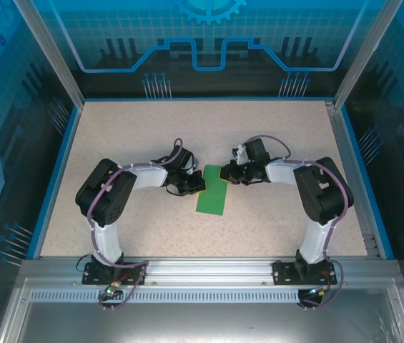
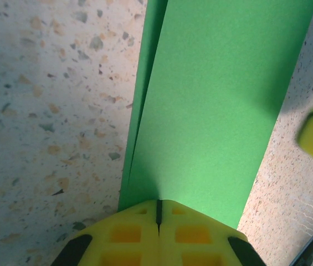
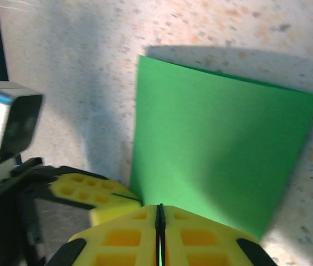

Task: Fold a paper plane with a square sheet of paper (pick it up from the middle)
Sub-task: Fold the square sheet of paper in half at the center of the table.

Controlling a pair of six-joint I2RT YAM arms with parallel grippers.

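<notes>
Green sheet point(image 1: 212, 196) — left jaws pinch one end, right jaws slightly open near the same end.

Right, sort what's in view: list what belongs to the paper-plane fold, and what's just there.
Part of the job:
green paper, folded over into a strip
left tool, shut on the paper's edge
right tool, slightly open near the same edge

Just there:
speckled table
blue enclosure walls
metal rail at the arm bases

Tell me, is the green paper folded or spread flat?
Folded: the paper is a narrow rectangle, and the left wrist view shows a second layer along one edge.
</notes>
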